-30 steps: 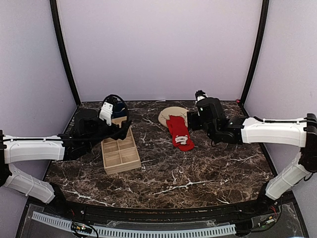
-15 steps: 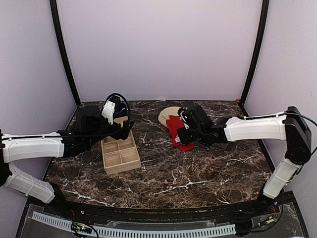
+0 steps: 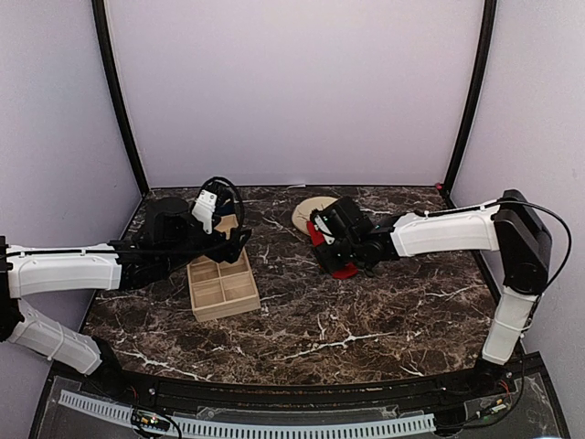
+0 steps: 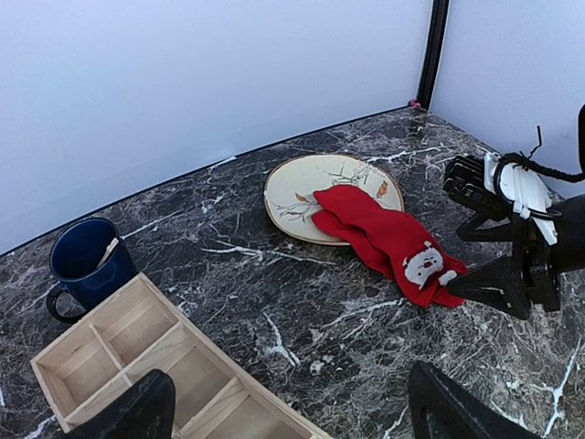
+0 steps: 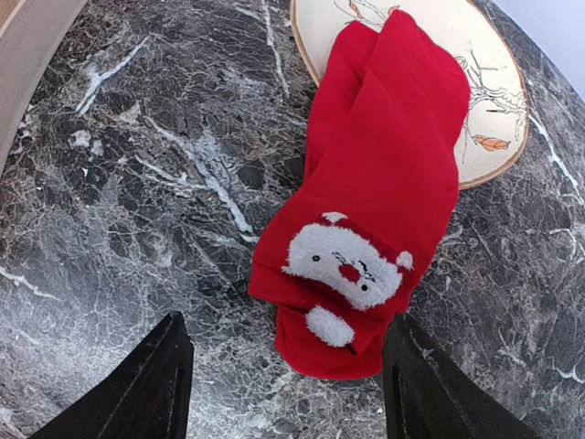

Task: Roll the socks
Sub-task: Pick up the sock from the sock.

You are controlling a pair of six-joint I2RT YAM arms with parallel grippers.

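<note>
Two red socks (image 5: 379,183) lie stacked, their far end on the beige plate (image 5: 498,82) and their near end, with a white Santa face, on the marble. They also show in the left wrist view (image 4: 379,233) and, partly hidden, in the top view (image 3: 344,270). My right gripper (image 5: 288,320) is open and hangs low over the socks' near end, one finger on each side, not touching. It also shows in the top view (image 3: 340,240). My left gripper (image 4: 291,370) is open and empty, left of the socks above the tray edge (image 3: 233,240).
A wooden divided tray (image 3: 222,285) lies on the left of the table, seen also in the left wrist view (image 4: 119,357). A blue mug (image 4: 87,261) stands behind it. The plate (image 3: 313,208) sits at the back centre. Dark frame posts stand at the back corners.
My right arm has swung left and down until its open gripper straddles the socks' near end. My left gripper has edged slightly right. The socks have not moved.
</note>
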